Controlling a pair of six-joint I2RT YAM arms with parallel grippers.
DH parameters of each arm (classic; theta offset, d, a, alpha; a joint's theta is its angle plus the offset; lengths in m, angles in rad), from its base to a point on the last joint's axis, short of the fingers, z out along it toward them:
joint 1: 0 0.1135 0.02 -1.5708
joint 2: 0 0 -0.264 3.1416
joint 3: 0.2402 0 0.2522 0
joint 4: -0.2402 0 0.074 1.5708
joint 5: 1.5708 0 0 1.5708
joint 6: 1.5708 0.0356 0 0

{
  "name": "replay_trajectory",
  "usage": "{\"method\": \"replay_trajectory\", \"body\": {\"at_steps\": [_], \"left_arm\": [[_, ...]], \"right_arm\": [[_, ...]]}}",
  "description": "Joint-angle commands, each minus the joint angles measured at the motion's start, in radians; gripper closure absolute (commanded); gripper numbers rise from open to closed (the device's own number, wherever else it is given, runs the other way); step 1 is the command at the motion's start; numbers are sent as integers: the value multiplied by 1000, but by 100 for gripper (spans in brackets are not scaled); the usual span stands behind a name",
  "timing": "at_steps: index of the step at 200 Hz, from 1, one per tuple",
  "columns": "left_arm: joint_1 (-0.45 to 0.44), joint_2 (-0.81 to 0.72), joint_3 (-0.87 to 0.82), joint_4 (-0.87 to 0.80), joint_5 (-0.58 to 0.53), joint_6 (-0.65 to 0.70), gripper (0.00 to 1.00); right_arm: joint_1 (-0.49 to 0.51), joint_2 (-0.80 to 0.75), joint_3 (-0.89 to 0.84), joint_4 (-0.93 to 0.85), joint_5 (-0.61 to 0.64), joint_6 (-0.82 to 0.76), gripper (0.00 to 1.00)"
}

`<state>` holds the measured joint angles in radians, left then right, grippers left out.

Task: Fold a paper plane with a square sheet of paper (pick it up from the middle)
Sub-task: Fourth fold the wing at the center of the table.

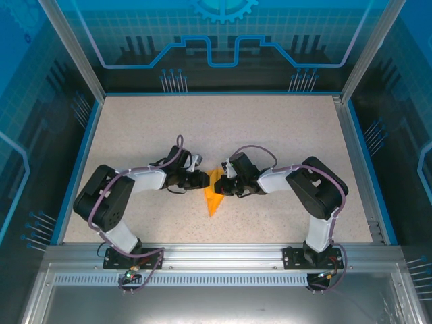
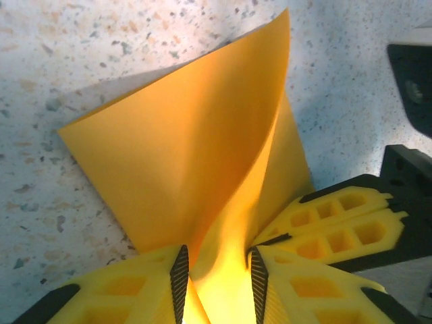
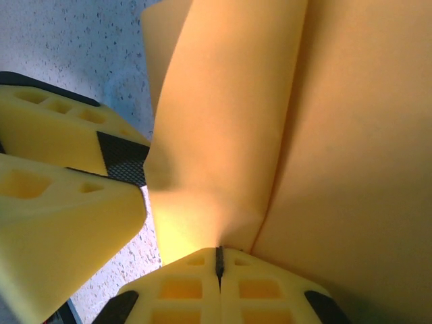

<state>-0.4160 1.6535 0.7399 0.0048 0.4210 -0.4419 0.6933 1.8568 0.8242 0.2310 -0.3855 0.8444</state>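
The orange-yellow sheet of paper (image 1: 214,194) lies mid-table, folded into a narrow shape with its point toward the near edge. Both grippers meet at its far end. My left gripper (image 1: 204,179) comes in from the left. In the left wrist view its jaws (image 2: 217,270) stand apart, with a raised flap of the paper (image 2: 189,155) rising between the pads, unpinched. My right gripper (image 1: 222,183) comes in from the right. In the right wrist view it (image 3: 219,260) is shut on a fold of the paper (image 3: 270,121). The two grippers' yellow fingers nearly touch.
The speckled table (image 1: 135,128) is walled by blue-edged panels and metal posts. A metal rail (image 1: 216,255) carrying the arm bases runs along the near edge. Bare tabletop lies behind and to both sides of the arms.
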Motion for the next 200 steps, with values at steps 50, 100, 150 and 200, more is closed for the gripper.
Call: {"method": "replay_trajectory", "body": {"at_steps": [50,100,150,200], "left_arm": [[-4,8,44,-40,31,38,62],[-4,64,49,-45,44,40,68],[-3,60,56,-62,30,55,76],[-1,43,52,-69,40,56,91]], "right_arm": [[26,24,-36,-93,30,-24,95],[26,22,-34,-95,32,-23,95],[23,19,-30,-108,33,-27,95],[24,20,-26,-107,31,-27,95]]}}
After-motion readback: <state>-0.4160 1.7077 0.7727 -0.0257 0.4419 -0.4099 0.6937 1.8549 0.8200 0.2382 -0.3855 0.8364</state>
